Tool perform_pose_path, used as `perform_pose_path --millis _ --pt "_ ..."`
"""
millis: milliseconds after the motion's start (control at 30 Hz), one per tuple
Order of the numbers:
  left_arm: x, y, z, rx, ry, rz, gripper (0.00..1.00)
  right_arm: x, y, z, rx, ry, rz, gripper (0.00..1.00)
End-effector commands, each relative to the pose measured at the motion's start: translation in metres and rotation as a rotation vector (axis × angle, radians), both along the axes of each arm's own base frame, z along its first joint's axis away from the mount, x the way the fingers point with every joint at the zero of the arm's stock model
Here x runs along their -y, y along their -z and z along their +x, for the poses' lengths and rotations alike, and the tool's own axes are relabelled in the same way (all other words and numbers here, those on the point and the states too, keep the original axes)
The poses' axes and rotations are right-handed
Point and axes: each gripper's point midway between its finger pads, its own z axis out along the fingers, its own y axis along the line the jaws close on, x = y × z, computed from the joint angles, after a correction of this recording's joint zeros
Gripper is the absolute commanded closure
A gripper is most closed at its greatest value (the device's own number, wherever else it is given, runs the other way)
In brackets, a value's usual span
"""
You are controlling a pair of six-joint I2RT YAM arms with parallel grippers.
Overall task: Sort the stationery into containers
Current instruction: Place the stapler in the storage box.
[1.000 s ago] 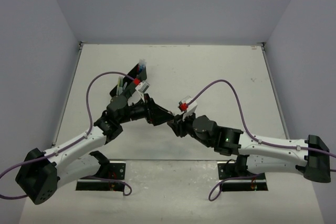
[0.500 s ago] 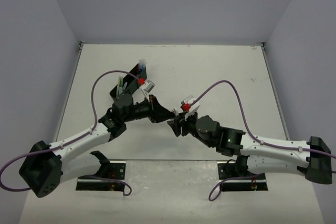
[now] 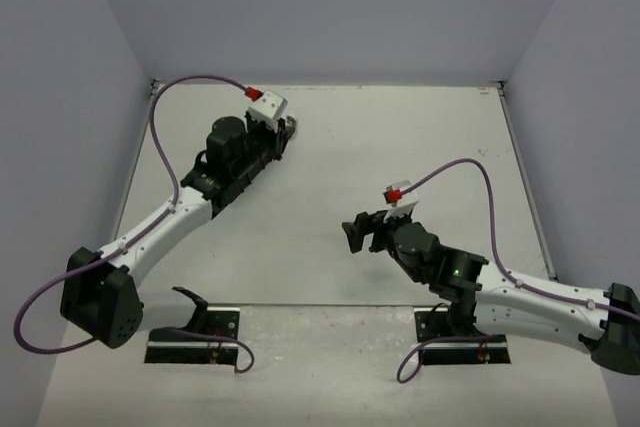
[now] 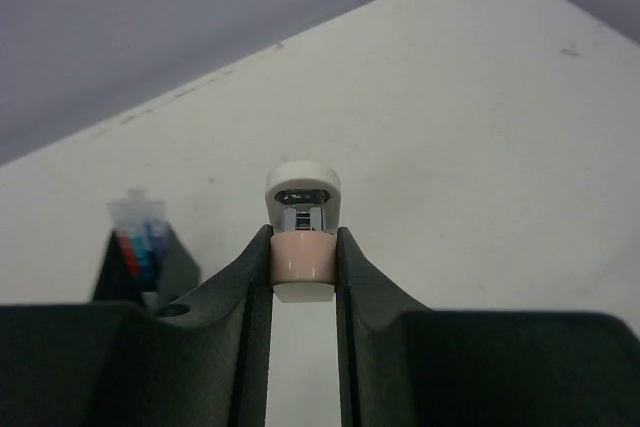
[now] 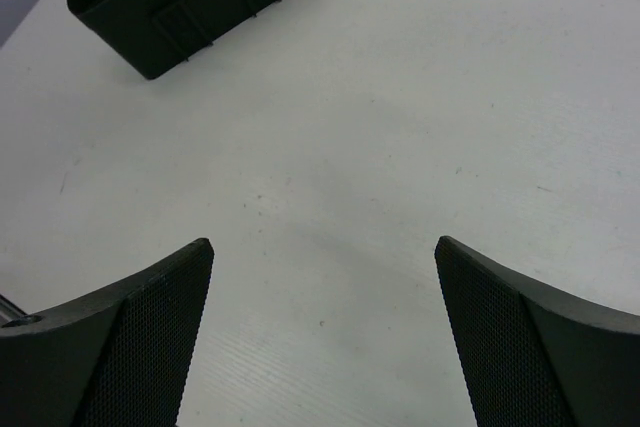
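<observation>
Left hand pinches the stapler (pinkish-white, lettering indiscernible); right hand gapes.

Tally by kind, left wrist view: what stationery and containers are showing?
pinkish-white stapler, held in left gripper: 1
organiser tray: 1
pens standing in it: 2, a red pen and a blue pen
Total: 4 showing; the tray may hide more.
</observation>
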Motion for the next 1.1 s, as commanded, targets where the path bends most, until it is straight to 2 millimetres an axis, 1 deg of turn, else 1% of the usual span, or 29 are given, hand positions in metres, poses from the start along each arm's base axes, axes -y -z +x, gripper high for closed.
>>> perform_pose_path --millis 0,100,233,300,400,467,500,533,633,800,900,1067 --pt "-0.041 -0.022 0.060 0.203 -0.044 0.257 1.00 0.004 -0.018 0.000 0.005 0.019 0.098 0.07" --pt "-0.048 -0.011 0.074 0.206 -0.035 0.327 1.00 0.004 -0.022 -0.002 0.007 0.007 0.114 0.07" --pt "-0.057 0.005 0.080 0.212 -0.042 0.314 1.00 0.001 -0.023 -0.006 0.002 -0.022 0.129 0.08" --pt "-0.060 0.018 0.079 0.184 -0.049 0.293 1.00 0.001 -0.025 -0.007 0.002 -0.030 0.130 0.08" --pt "-0.069 0.042 0.077 0.125 -0.080 0.278 1.00 0.002 -0.022 -0.010 -0.006 -0.038 0.122 0.08" --pt "-0.077 0.055 0.074 0.109 -0.112 0.267 1.00 0.002 -0.023 -0.011 -0.006 -0.049 0.130 0.08" --pt "-0.083 0.068 0.070 0.095 -0.123 0.267 1.00 0.001 -0.023 -0.012 -0.006 -0.055 0.133 0.08" --pt "-0.087 0.076 0.068 0.091 -0.133 0.266 1.00 0.000 -0.023 -0.013 -0.007 -0.063 0.133 0.08" --pt "-0.093 0.088 0.068 0.080 -0.145 0.268 1.00 -0.001 -0.022 -0.014 -0.009 -0.072 0.129 0.08" --pt "-0.101 0.092 0.068 0.064 -0.165 0.272 1.00 -0.002 -0.022 -0.015 -0.008 -0.083 0.125 0.08" --pt "-0.105 0.091 0.067 0.067 -0.174 0.274 1.00 -0.004 -0.021 -0.016 -0.012 -0.089 0.122 0.08" --pt "-0.105 0.075 0.069 0.102 -0.174 0.256 1.00 -0.005 -0.018 -0.016 -0.016 -0.093 0.112 0.08"
